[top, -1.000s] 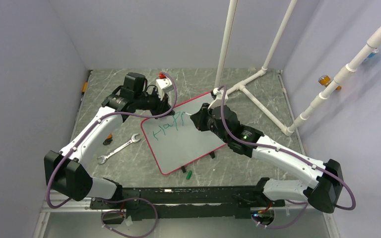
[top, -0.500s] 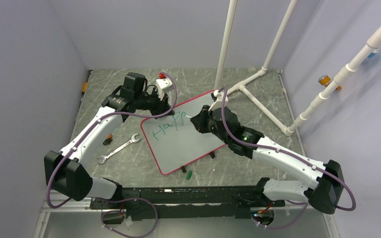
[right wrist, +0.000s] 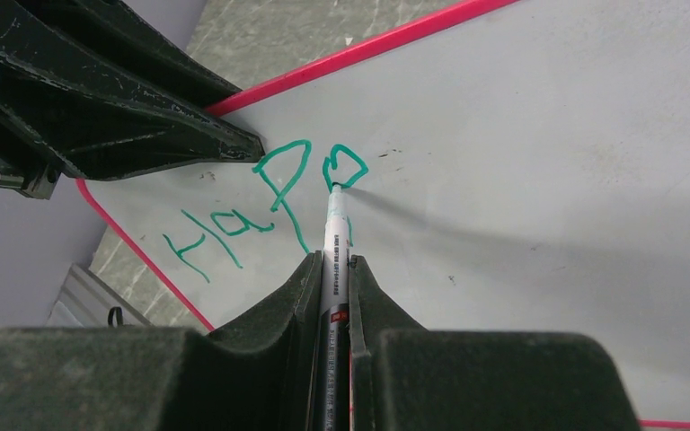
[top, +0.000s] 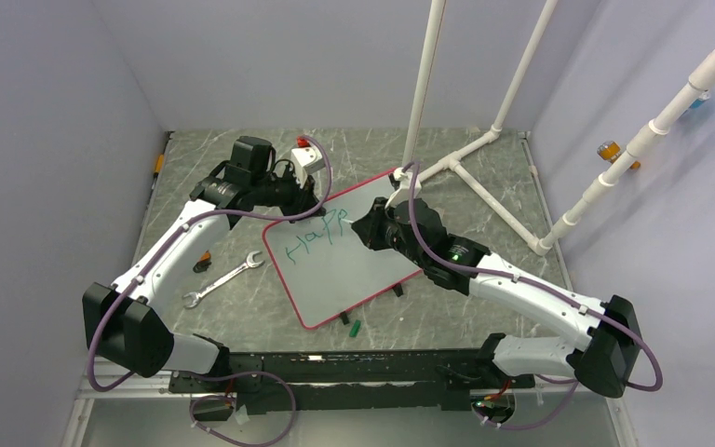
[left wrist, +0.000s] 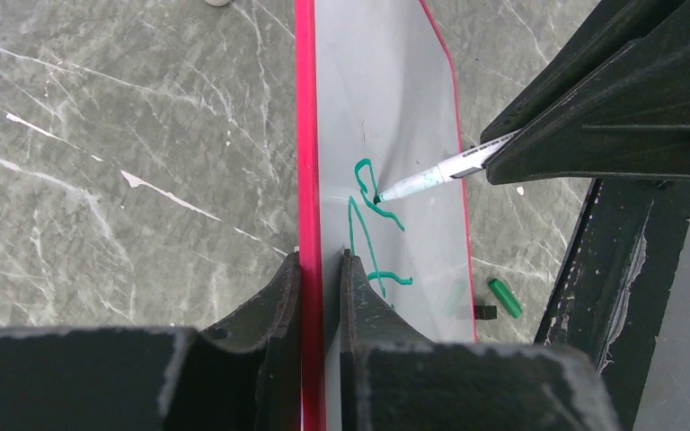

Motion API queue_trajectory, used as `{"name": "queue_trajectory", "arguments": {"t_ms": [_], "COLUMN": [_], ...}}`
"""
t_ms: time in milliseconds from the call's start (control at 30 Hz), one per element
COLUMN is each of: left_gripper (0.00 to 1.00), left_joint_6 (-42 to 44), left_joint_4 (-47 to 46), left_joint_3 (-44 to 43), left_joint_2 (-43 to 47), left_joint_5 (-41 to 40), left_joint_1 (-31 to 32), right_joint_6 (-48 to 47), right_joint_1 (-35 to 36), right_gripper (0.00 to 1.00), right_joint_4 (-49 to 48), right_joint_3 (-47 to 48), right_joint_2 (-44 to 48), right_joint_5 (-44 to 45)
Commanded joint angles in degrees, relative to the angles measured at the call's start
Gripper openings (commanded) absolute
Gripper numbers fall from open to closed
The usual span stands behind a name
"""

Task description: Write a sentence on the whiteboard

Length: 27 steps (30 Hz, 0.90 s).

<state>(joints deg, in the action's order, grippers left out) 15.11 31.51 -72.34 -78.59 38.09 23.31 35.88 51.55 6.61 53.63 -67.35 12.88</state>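
While left gripper (left wrist: 321, 262) pinches the whiteboard (top: 344, 272) by its red edge, board skewed on the table (top: 484, 177), right gripper (right wrist: 334, 262) clamped on marker (right wrist: 335, 224), tip touching sentence (top: 315, 238), green "Happ".

Plain pale lilac walls (top: 47, 140) close in three sides. The table (top: 363, 149) is grey-green marble with white veins. White pipes (top: 523, 65) rise at the back right.

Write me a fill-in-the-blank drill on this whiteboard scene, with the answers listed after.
The right gripper holds a marker that writes in ____ ink. The left gripper is shut on the red frame of the ____. The silver tool lying on the table is a ____.
Answers: green; whiteboard; wrench.
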Motion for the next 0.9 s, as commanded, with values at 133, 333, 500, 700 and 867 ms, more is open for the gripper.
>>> {"name": "queue_trajectory", "arguments": {"t_ms": [133, 333, 500, 700, 867], "left_gripper": [0.0, 0.0, 0.0, 0.0, 0.0], "left_joint_6": [3.65, 3.53, 3.52, 3.57, 3.52], "left_joint_4": [-2.44, -2.1, -2.24, -2.09, -1.99], "left_joint_3": [0.17, -0.21, -0.13, -0.26, -0.31], "left_joint_2": [1.87, 1.72, 1.86, 1.59, 1.49], "left_joint_5": [-1.23, -1.61, -1.48, -1.26, -1.17], "left_joint_1": [0.6, 0.57, 0.58, 0.59, 0.6], "right_joint_6": [-1.16, -1.25, -1.73, -2.56, -2.66], "right_joint_1": [-0.31, -0.29, -0.28, -0.29, -0.4], "right_gripper": [0.0, 0.0, 0.0, 0.0, 0.0], "right_joint_4": [-1.25, 1.36, 4.06, 6.13, 6.99], "right_joint_3": [2.06, 0.56, 0.16, -0.86, -1.84], "right_joint_2": [0.77, 5.41, 8.59, 11.84, 13.3], "right_joint_5": [0.06, 2.18, 4.94, 7.6, 8.43]}}
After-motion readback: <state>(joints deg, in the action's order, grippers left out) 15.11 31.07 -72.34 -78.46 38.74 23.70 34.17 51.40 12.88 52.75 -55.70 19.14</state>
